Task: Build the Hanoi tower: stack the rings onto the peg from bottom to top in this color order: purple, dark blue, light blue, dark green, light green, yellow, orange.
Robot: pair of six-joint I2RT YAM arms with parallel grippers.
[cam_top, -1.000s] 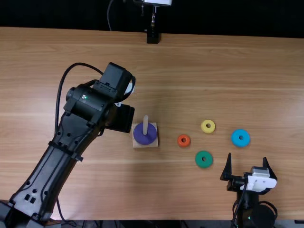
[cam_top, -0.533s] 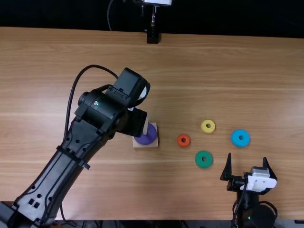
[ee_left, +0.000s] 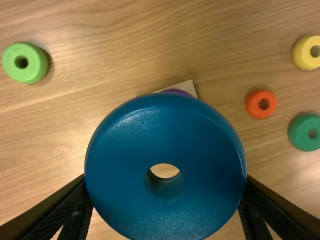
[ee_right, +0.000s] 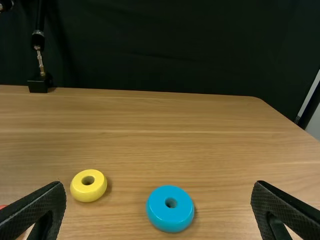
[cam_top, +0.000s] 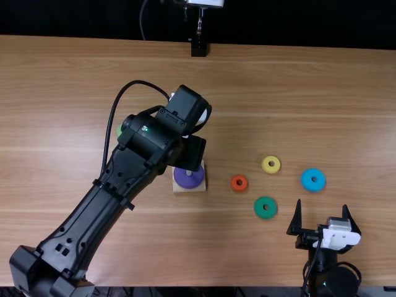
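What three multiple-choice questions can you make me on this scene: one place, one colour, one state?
1. Where is the purple ring?
A. Beside the yellow ring
B. On the wooden base
C. Beside the orange ring

2. What colour is the ring in the left claw?
A. Dark blue
B. Yellow
C. Light green

3. How is the right claw?
A. Shut, empty
B. Shut on a ring
C. Open, empty

1 B: it lies there in the top view.
2 A: the left wrist view shows it.
3 C: its fingers stand wide apart, holding nothing.
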